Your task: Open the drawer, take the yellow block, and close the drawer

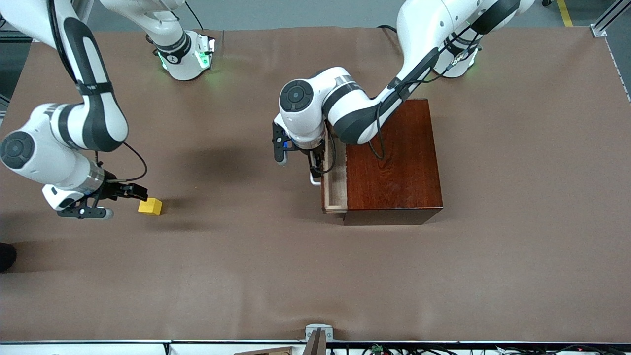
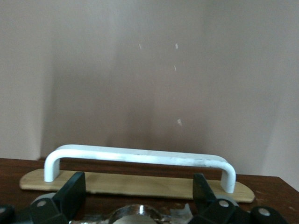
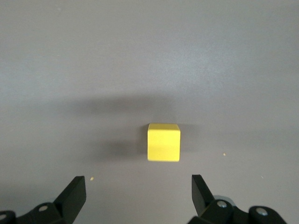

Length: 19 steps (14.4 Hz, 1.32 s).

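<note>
Brown cloth-covered table (image 1: 296, 276), small grey bracket (image 1: 318, 331) on its edge nearest the camera.

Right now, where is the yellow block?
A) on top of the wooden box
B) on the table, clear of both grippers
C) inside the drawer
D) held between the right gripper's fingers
B: the yellow block lies on the table toward the right arm's end, just past the open right gripper, while the open left gripper is at the drawer handle.

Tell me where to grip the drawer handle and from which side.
Grip the handle at mid-bar, fingers straddling it from above, probably best: the bar stands clear of the drawer front, and the open left gripper already sits over it.
</note>
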Motion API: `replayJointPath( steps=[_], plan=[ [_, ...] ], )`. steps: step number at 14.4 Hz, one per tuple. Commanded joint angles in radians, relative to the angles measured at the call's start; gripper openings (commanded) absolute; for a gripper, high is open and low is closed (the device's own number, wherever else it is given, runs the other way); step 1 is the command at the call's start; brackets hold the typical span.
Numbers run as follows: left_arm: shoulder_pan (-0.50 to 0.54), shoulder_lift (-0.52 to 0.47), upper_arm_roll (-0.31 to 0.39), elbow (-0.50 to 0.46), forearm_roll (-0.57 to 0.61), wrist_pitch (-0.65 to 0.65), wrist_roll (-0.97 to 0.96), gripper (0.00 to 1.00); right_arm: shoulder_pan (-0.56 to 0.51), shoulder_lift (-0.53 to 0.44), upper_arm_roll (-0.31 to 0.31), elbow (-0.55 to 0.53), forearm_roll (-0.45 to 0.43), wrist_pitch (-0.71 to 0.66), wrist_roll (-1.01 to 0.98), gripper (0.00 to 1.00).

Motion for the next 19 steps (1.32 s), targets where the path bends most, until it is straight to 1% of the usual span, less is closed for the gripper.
replayJointPath(
  steps=[1,3,5,9,12,14,16,18,19],
  plan=[
    [0.007,-0.039,0.01,-0.021,0.028,-0.088,-0.015,1.0,-0.004,-0.095,0.004,0.005,-0.015,-0.101,-0.006,1.0],
    [0.01,-0.047,0.015,-0.021,0.032,-0.121,-0.014,1.0,-0.004,-0.129,0.002,0.035,-0.015,-0.175,-0.006,1.0],
    [0.012,-0.054,0.023,-0.004,0.036,-0.163,-0.012,1.0,-0.004,-0.137,0.002,0.095,-0.015,-0.263,-0.005,1.0],
    [0.026,-0.056,0.029,-0.005,0.036,-0.187,-0.012,1.0,-0.005,-0.132,0.002,0.277,-0.021,-0.472,-0.003,1.0],
    [0.027,-0.062,0.041,-0.005,0.051,-0.222,-0.012,1.0,-0.002,-0.134,0.005,0.376,-0.076,-0.578,0.003,1.0],
    [0.026,-0.062,0.039,-0.001,0.052,-0.216,-0.026,1.0,-0.002,-0.146,0.007,0.385,-0.078,-0.607,0.001,1.0],
    [0.023,-0.065,0.053,0.031,0.052,-0.194,-0.047,1.0,-0.005,-0.204,0.018,0.352,-0.078,-0.609,0.001,1.0],
    [0.041,-0.091,0.055,0.065,0.051,-0.147,-0.111,1.0,-0.072,-0.255,0.109,0.335,-0.078,-0.617,0.007,1.0],
    [0.061,-0.112,0.055,0.065,0.046,-0.115,-0.142,1.0,-0.087,-0.262,0.128,0.336,-0.078,-0.626,0.007,1.0]
  ],
)
